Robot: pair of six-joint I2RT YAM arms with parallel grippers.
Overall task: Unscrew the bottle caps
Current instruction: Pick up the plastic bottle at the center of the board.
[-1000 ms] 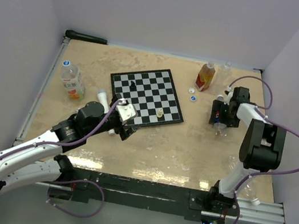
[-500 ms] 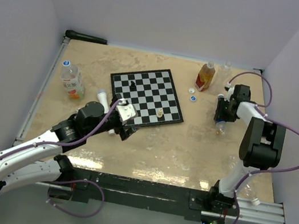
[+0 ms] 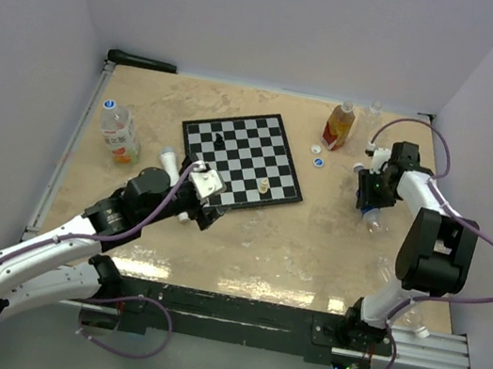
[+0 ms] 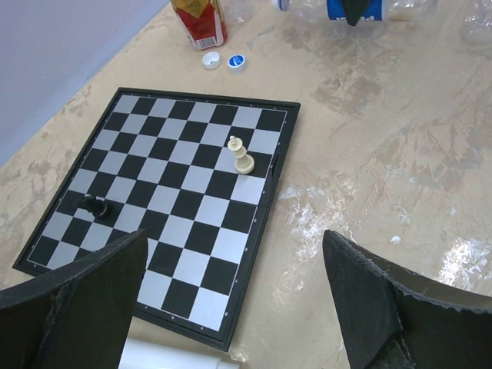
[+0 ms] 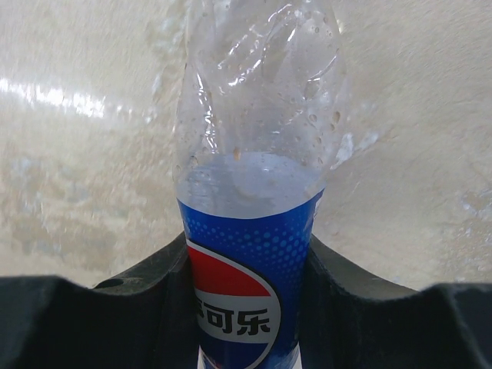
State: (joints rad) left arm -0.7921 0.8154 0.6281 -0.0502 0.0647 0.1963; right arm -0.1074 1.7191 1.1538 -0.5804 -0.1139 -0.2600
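Pepsi bottle reading "可乐" sits clamped in right tool, left tool gapes wide, empty.

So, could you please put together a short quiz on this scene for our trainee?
1. True or false: the left gripper is shut.
2. The right gripper is: A open and holding nothing; B shut on the Pepsi bottle; C out of every view.
3. How many loose caps lie by the red-labelled bottle?
Key: 1 false, its fingers stand wide apart; 2 B; 3 two, one white and one blue.
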